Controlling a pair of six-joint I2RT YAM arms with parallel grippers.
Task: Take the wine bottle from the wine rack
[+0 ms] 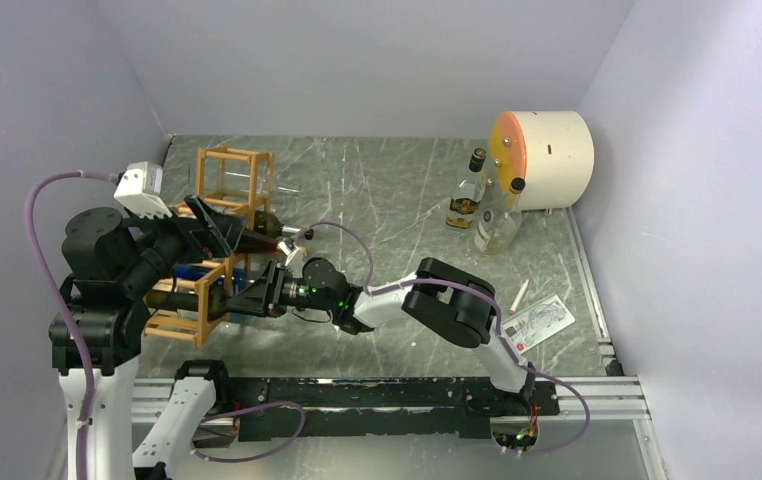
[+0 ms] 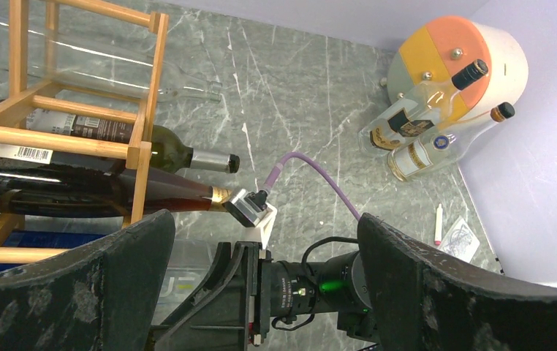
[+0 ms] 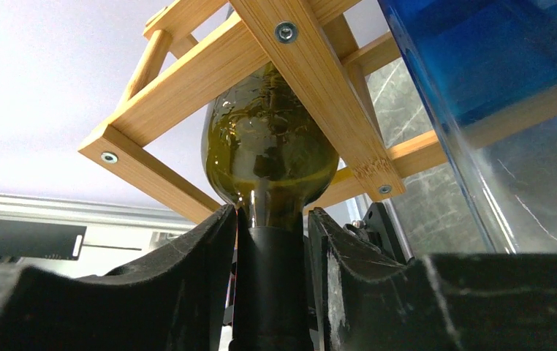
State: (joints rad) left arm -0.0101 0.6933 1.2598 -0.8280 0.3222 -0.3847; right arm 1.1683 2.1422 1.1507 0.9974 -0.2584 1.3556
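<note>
**Inspector:** State of the right hand?

**Assessor:** The right hand [image 3: 272, 292] is part open around the dark neck of the wine bottle [image 3: 272, 153]. One finger sits on each side, but they have not yet closed on the glass.

**Inspector:** Where is the bottle?

**Assessor:** It lies on its side in the lowest cell of the wine rack [image 1: 212, 240], at the left of the top view. The green shoulder shows between the wooden bars and the neck points out toward the right hand. A blue container [image 3: 495, 73] lies just beside it, at the upper right of the right wrist view.

**Inspector:** And the left hand?

**Assessor:** The left hand [image 2: 261, 227] is spread wide and has hold of nothing. It hangs over the middle of the rack.

**Inspector:** Anything else?

**Assessor:** At the upper right of the top view, a white drum [image 1: 547, 155] sits on the grey marbled surface [image 1: 377, 200]. A labelled bottle [image 1: 467, 195] and a pale bottle [image 1: 499, 228] stand just beside it, well apart from the rack.
</note>
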